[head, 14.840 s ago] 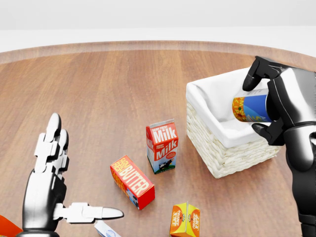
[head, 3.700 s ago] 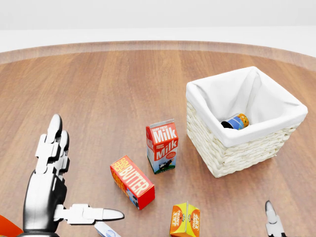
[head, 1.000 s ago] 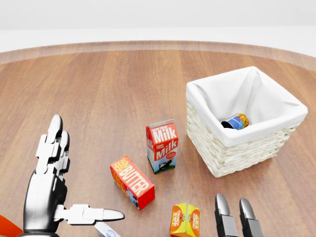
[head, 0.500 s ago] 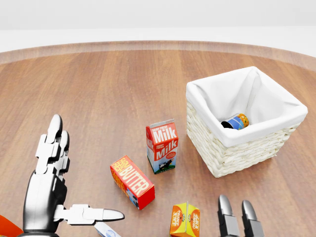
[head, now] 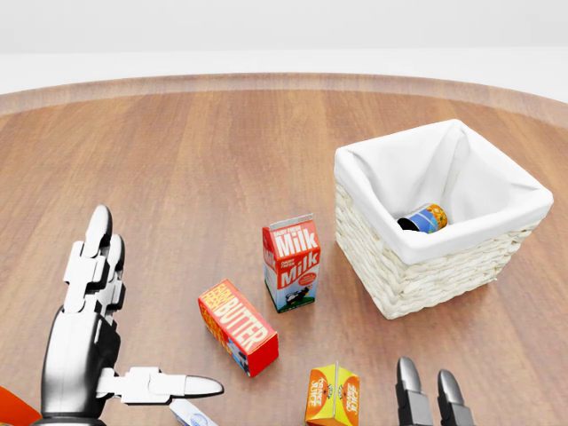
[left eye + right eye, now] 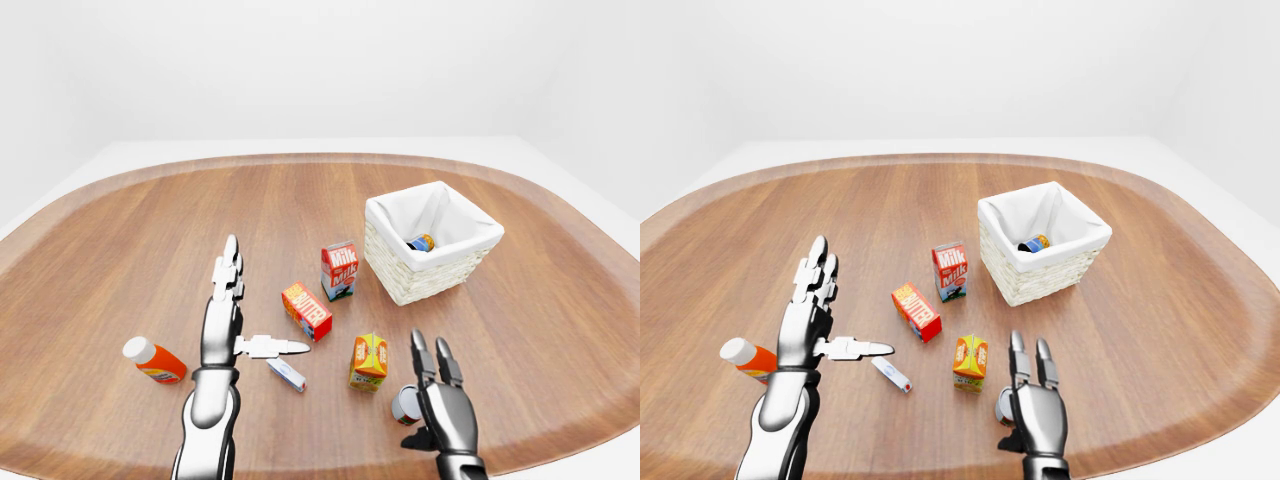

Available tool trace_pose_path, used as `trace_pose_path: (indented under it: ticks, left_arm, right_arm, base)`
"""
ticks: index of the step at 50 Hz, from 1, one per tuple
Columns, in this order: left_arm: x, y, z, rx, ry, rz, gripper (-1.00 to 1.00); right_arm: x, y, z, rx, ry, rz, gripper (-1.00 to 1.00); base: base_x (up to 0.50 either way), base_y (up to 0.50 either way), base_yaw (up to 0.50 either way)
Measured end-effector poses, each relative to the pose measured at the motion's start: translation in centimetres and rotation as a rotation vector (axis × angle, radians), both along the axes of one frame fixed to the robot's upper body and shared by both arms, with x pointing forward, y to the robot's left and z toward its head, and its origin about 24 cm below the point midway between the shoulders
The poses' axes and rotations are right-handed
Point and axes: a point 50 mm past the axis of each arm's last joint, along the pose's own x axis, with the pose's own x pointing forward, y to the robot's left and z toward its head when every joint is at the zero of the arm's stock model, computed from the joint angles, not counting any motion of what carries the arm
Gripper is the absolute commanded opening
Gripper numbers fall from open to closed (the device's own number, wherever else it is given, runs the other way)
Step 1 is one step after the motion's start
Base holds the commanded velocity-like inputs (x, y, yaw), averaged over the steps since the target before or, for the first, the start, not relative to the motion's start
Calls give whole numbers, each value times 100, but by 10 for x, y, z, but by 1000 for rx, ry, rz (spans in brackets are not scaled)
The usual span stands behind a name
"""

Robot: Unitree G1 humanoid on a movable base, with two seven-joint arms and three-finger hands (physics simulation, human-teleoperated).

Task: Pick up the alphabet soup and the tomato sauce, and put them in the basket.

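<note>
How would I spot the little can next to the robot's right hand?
From the white-lined basket, look down the left-eye view past the orange carton. The can lies beside it, against the right hand. It's the only round, grey-ended thing among boxes.

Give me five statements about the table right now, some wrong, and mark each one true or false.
1. A can lies inside the basket. True.
2. The milk carton is tipped over on its side. False: it stands upright.
3. The right hand is closed round the small can near the table's bottom edge. False: its fingers are open, and the can sits just to its left in the left-eye view.
4. The left hand is open and holds nothing. True.
5. The butter box is inside the basket. False: it lies on the table, lower left of the milk carton.
</note>
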Motion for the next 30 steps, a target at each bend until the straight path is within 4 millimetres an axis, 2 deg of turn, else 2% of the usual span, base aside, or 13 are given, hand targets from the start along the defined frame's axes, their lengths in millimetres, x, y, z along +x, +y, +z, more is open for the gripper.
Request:
trace_pose_path:
  ticks: [30]
  left_arm:
    - [0,0,0,0,0,0,100]
  right_arm:
    - [3,-4,-10,29,37,-45,100]
  base:
    - [0,0,0]
